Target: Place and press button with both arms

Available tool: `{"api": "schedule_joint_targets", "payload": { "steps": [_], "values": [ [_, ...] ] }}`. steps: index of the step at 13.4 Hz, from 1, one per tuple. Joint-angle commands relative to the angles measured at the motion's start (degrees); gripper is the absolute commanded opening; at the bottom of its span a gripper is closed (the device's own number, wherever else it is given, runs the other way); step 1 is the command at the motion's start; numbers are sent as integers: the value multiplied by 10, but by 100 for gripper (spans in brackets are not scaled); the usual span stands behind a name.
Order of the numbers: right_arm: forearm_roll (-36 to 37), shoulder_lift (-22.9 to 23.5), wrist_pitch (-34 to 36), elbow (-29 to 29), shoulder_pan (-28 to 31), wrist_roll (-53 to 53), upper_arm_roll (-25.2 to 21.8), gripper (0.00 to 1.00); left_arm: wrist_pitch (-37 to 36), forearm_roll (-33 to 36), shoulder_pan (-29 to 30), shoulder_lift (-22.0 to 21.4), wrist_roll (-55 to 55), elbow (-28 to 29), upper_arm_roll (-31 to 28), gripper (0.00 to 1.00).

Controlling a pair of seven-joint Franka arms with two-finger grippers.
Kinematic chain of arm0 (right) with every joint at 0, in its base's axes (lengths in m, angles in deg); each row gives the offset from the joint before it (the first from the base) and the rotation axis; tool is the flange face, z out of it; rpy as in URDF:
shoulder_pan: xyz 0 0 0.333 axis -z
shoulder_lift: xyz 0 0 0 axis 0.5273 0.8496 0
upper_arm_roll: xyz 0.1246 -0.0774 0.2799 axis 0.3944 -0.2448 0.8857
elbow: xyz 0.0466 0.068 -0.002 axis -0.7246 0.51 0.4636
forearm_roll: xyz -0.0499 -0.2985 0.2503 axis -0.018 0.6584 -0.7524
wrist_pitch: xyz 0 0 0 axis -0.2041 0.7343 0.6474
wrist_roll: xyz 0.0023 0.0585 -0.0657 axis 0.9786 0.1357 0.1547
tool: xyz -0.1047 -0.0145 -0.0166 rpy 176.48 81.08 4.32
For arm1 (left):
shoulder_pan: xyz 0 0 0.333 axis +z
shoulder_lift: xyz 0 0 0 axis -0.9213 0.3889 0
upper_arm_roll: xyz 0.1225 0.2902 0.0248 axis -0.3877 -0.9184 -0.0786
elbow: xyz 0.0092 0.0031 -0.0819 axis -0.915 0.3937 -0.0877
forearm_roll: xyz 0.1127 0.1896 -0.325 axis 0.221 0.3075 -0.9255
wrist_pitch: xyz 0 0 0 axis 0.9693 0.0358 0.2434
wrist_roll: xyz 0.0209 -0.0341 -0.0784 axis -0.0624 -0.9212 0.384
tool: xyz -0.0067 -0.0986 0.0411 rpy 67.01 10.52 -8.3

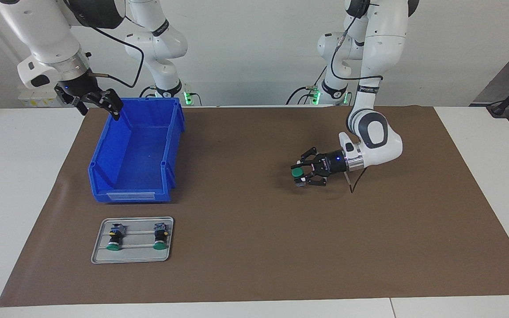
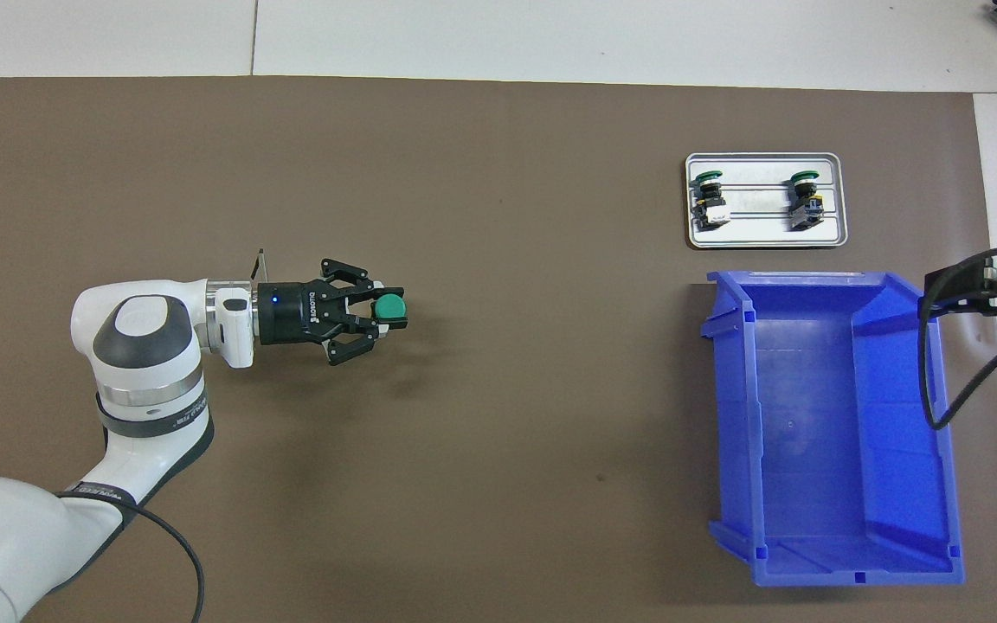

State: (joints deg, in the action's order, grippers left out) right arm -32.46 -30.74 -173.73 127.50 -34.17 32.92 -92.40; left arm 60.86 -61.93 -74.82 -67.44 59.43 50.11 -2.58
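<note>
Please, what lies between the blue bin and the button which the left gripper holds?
Nothing: only bare brown mat separates the blue bin from the button in the left gripper, clearest in the overhead view.

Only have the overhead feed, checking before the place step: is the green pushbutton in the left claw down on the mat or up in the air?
Observer: The left claw holds the green pushbutton low over the brown mat; I cannot tell whether it touches.
Operator: Which way up?
Observer: Cap up. The contact block hangs below it, hidden under the cap in your view.
Operator: Right claw? I only get a sliver at the edge.
Observer: The right claw hangs open and empty, raised over the blue bin at its corner toward the right arm's end.
</note>
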Motion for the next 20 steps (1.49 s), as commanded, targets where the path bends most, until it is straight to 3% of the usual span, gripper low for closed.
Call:
{"api": "schedule_joint_targets", "payload": {
  "steps": [1,8,20],
  "values": [
    [-2,-15,3,14,7,19,1,100,-32,-41,3,16,38,12,-1,0],
    [-2,-16,2,15,1,19,1,100,-51,-114,-14,37,63,12,2,0],
    [-2,-15,2,13,7,20,1,100,-74,-132,-17,87,130,11,2,0]
  ]
}}
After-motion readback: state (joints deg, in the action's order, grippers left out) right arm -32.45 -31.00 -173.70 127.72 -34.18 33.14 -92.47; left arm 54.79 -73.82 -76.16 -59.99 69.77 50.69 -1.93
